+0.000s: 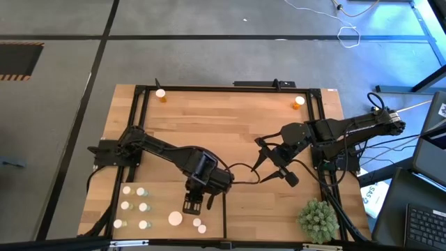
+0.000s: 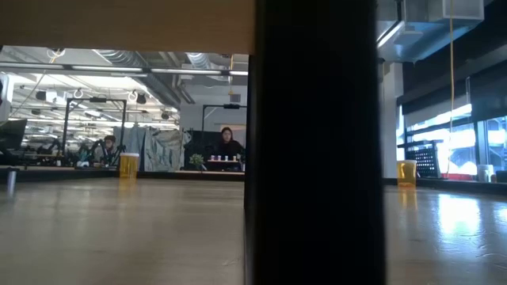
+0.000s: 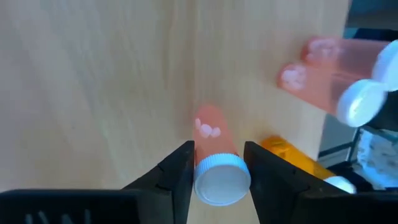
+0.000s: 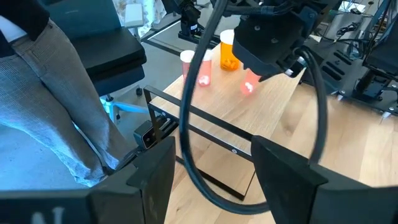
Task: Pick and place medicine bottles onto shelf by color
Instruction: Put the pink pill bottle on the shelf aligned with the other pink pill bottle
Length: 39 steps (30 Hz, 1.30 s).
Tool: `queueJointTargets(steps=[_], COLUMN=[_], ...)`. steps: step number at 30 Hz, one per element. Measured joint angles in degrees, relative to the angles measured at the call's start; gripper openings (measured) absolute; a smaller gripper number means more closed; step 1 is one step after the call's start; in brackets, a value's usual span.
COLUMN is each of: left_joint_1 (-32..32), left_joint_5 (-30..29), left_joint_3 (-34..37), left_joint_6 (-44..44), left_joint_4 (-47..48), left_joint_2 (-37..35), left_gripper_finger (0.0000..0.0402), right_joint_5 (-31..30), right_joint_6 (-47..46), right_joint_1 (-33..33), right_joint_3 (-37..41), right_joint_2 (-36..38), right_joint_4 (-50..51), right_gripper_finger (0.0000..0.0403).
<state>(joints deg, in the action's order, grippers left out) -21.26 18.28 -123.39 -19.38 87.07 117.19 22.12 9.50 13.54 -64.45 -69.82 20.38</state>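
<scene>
A small pinkish-orange medicine bottle (image 3: pixel 214 163) with a white cap stands on the pale shelf (image 3: pixel 93 93), directly between the fingers of the left gripper (image 3: pixel 217 171). The jaws sit narrowly parted, flanking the cap; whether they press it I cannot tell. Two similar bottles (image 3: pixel 336 74) lie just beyond. The right gripper (image 4: pixel 211 168) hovers well apart, jaws spread and empty.

I count twelve medicine bottles (image 1: pixel 143 207), one shelf (image 1: pixel 167 192), one spiky plant ball (image 1: pixel 319 219), and two arms.
</scene>
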Motion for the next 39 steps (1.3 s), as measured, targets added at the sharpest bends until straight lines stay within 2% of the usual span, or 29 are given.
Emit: queueJointTargets(steps=[19,34,39], left_joint_1=[-0.24,-0.28,-1.29], left_joint_5=[-5.43,-5.63,-7.58], left_joint_3=[0.0,0.0,0.0], left_joint_6=[0.0,-2.34,-2.34], left_joint_4=[-0.22,-2.74,-2.74], left_joint_2=[0.0,0.0,-0.02], left_gripper_finger=[0.0128,0.0128,0.0128], right_joint_5=[-0.01,0.01,-0.01], right_joint_6=[0.0,0.07,0.24], right_joint_1=[-0.02,-0.02,-0.01], right_joint_3=[0.0,0.0,0.0], right_joint_2=[0.0,0.0,0.0], right_joint_4=[0.0,0.0,0.0], right_gripper_finger=[0.0213,0.0213,0.0213])
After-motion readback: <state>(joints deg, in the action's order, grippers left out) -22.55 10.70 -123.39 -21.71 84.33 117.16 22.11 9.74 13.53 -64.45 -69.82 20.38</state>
